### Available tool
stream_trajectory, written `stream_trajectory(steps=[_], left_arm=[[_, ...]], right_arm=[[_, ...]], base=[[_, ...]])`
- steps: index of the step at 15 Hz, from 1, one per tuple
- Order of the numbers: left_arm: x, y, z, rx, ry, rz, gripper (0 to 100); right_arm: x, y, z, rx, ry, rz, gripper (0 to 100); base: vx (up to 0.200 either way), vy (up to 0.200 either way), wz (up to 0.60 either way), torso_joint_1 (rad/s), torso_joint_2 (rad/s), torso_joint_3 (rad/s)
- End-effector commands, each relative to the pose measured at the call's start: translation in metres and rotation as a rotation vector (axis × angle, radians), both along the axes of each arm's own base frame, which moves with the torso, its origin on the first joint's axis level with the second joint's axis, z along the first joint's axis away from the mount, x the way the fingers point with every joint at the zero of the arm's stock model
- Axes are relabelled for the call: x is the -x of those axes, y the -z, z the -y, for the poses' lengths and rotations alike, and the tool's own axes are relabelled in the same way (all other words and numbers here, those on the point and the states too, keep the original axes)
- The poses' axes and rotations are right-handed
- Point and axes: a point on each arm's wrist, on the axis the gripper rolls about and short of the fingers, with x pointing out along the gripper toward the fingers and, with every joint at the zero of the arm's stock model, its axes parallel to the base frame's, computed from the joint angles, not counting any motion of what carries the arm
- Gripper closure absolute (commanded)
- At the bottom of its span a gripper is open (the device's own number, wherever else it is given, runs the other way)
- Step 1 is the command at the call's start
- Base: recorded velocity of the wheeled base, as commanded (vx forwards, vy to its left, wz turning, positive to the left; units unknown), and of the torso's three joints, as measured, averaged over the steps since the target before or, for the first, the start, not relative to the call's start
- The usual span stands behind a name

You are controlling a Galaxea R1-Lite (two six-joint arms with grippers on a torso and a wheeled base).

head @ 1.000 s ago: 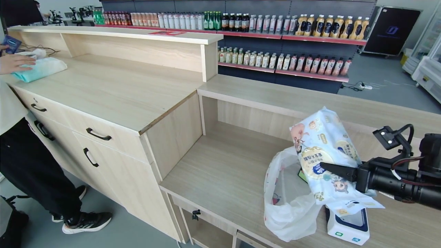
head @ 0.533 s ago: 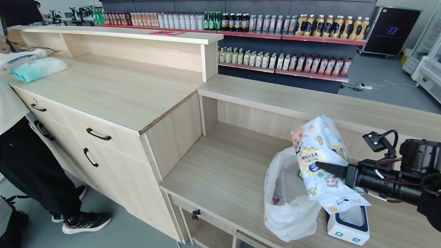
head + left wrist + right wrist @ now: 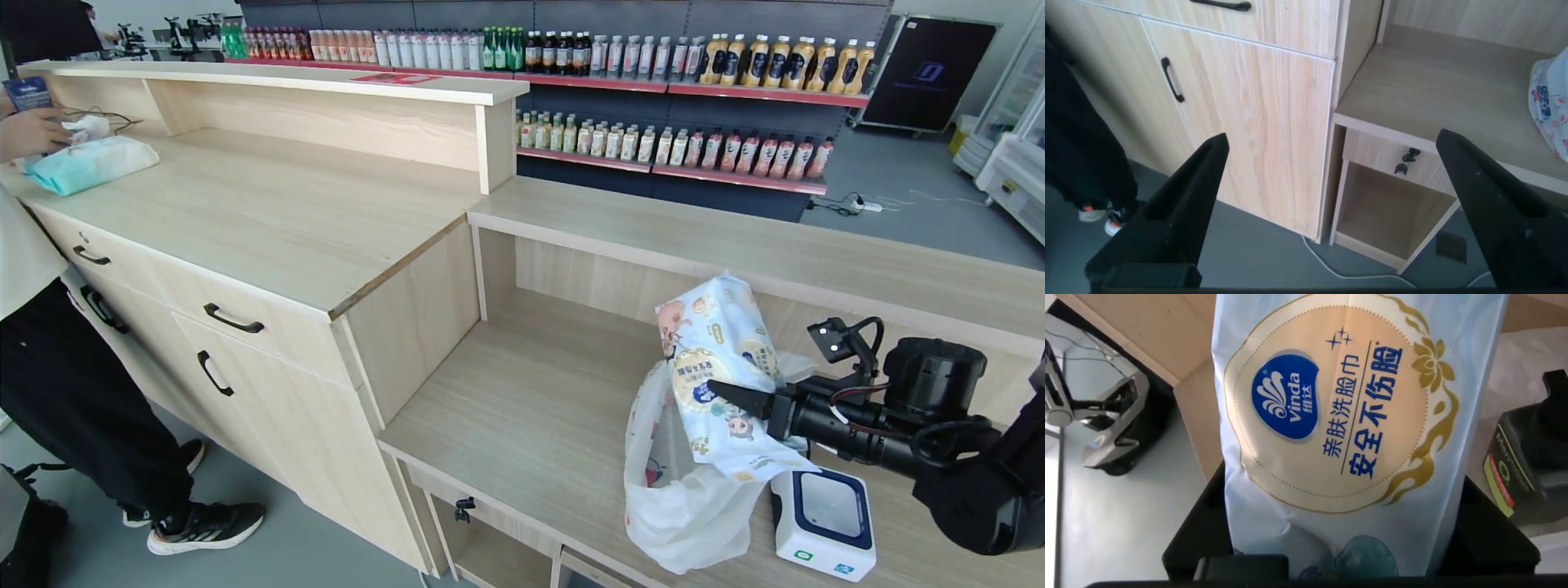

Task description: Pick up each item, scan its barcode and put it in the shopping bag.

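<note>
- The left gripper (image 3: 1333,147) is held high in front of the cabinet (image 3: 1266,106), its fingers spread wide with nothing between them. It looks parked out of the way while the other arm works.
- At the lower right of the head view the scanner (image 3: 824,523) sits on the lower counter (image 3: 531,408), window facing up, so a barcode can be passed over it.
- Just left of the scanner and touching it, the white shopping bag (image 3: 678,490) slumps on the counter with its mouth gaping upward, ready to take a drop from above.
- The right gripper (image 3: 735,398) is clamped on the tissue pack (image 3: 718,367), pinching it at mid-length. The pack stands tilted, its lower end over the bag's mouth and beside the scanner. In my judgement scanning is done, or nearly so, and bagging is the step in hand.
- The wrist camera shows the pack (image 3: 1355,433) wedged between the dark fingers, printed face toward the lens.
- At the upper left, a person's hand (image 3: 28,131) rests by a teal pack (image 3: 90,163) on the higher counter, probably a later item.
- Bottle shelves (image 3: 653,57) line the back.
</note>
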Motion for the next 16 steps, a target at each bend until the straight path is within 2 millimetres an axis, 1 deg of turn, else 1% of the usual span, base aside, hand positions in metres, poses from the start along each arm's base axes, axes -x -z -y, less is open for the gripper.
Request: stream_trajectory(steps=[1, 3, 6, 10, 16], left_arm=[[0.000, 0.000, 0.000, 0.000, 0.001, -0.001, 0], [0.000, 0.000, 0.000, 0.000, 0.001, -0.001, 0], [0.000, 0.000, 0.000, 0.000, 0.001, -0.001, 0], [0.000, 0.000, 0.000, 0.000, 0.001, -0.001, 0], [0.000, 0.000, 0.000, 0.000, -0.001, -0.001, 0]], right_arm=[[-0.005, 0.015, -0.005, 0.003, -0.016, -0.033, 100], [-0.008, 0.020, -0.006, 0.003, -0.017, -0.038, 100], [-0.006, 0.023, -0.005, 0.025, -0.016, -0.046, 100], [-0.005, 0.039, 0.008, 0.094, 0.003, -0.093, 100], [-0.001, 0.050, 0.023, 0.094, 0.049, -0.197, 100]], base=[[0.000, 0.000, 0.00, 0.000, 0.00, 0.000], [0.000, 0.000, 0.00, 0.000, 0.00, 0.000], [0.000, 0.000, 0.00, 0.000, 0.00, 0.000], [0.000, 0.000, 0.00, 0.000, 0.00, 0.000], [0.000, 0.000, 0.00, 0.000, 0.00, 0.000]])
